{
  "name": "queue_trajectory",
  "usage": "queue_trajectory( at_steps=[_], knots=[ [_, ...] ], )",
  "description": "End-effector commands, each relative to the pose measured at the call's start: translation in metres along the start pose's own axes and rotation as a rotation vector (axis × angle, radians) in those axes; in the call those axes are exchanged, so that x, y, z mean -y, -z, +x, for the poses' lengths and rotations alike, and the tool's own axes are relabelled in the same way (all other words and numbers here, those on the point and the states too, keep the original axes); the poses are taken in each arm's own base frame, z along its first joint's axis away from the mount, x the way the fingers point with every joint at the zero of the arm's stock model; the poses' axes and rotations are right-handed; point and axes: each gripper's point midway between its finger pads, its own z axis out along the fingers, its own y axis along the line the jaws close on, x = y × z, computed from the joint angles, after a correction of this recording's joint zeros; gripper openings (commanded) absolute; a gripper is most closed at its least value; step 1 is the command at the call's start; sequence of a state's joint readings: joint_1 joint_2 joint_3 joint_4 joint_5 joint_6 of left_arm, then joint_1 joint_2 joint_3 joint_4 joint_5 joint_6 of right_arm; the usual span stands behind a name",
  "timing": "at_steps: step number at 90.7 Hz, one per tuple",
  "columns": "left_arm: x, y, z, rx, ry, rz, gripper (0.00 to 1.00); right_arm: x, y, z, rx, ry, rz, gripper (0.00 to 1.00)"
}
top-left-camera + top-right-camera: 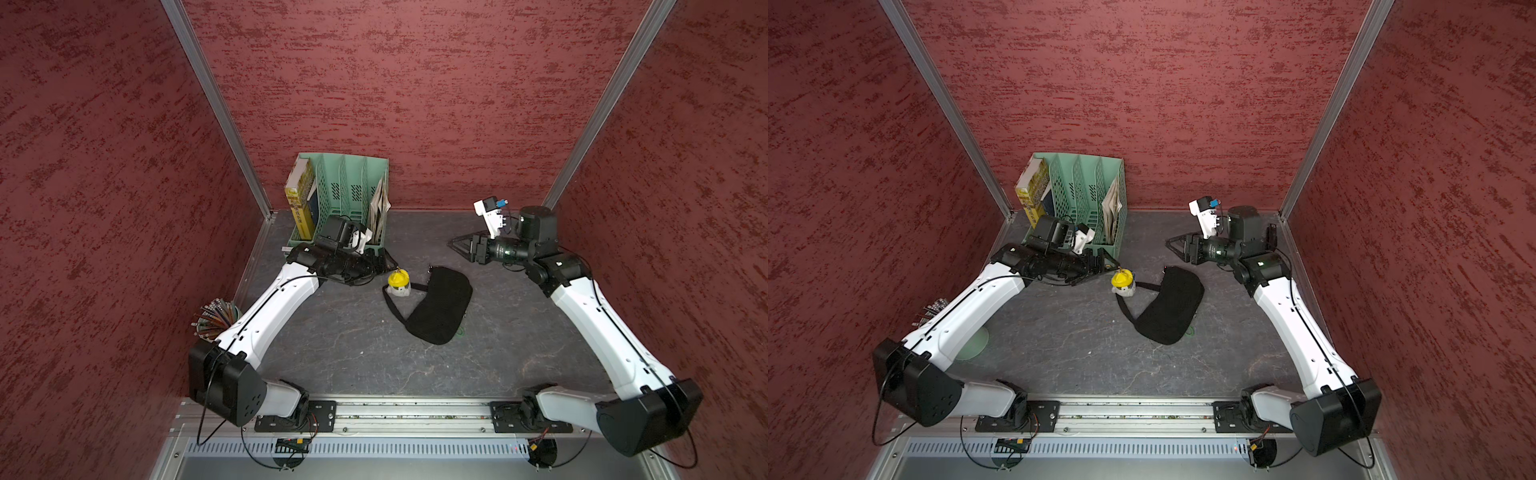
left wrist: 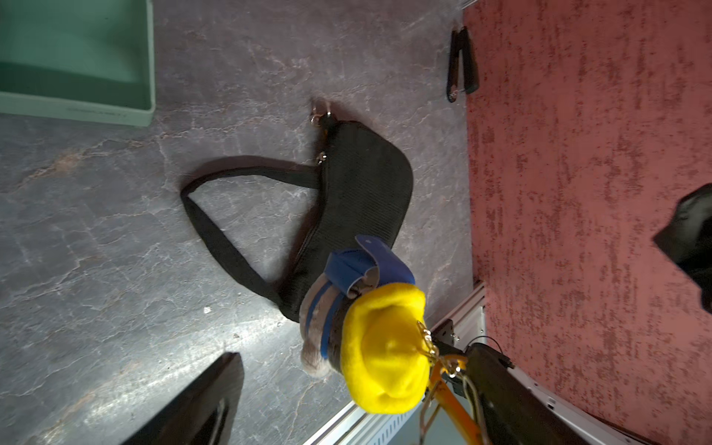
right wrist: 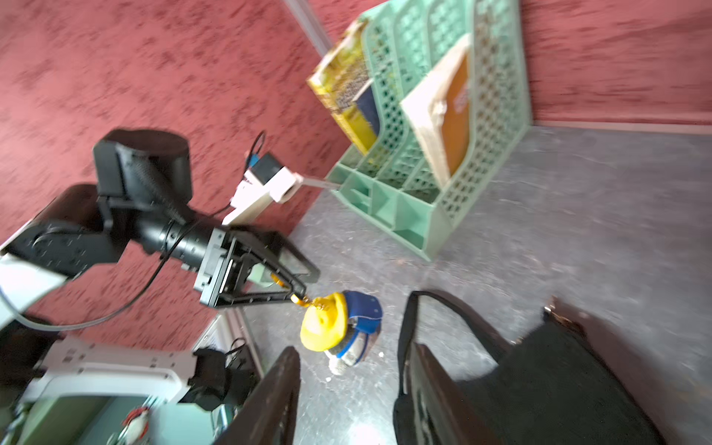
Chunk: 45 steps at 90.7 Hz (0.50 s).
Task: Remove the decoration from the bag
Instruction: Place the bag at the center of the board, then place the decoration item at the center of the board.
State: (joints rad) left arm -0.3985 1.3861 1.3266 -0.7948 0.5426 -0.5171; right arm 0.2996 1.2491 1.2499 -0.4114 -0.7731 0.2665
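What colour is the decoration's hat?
Bright yellow, on the decoration; clearest in the left wrist view.

- Two robot arms with glossy white shells and boxy black joint housings.
- Thin black cables loop along each.
- Black wrists carry small white camera mounts.
- Bases bolt to a silver rail.

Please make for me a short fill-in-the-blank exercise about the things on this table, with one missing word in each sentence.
1. The decoration wears a ____ hat.
2. The bag that lies flat on the table is ____ in colour.
3. The books stand in a ____ file rack by the back wall.

Missing words: yellow; black; green
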Motion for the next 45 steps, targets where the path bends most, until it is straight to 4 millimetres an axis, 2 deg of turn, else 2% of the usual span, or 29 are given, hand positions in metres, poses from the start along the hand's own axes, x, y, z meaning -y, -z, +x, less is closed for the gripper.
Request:
queue_trajectory(
  at_steps=[1, 25, 45],
  knots=[
    [0.033, 0.022, -0.008, 0.039, -0.015, 0.103, 0.94, -0.033, -0.012, -0.002, 0.031, 0.109, -0.160, 0.51],
    [0.064, 0.040, -0.010, 0.049, -0.008, 0.215, 0.95, -0.084, -0.043, 0.016, 0.008, 0.245, -0.358, 0.63],
    [0.083, 0.042, -0.002, 0.025, -0.028, 0.263, 0.95, -0.087, -0.069, 0.021, -0.025, 0.235, -0.370, 0.63]
  ],
)
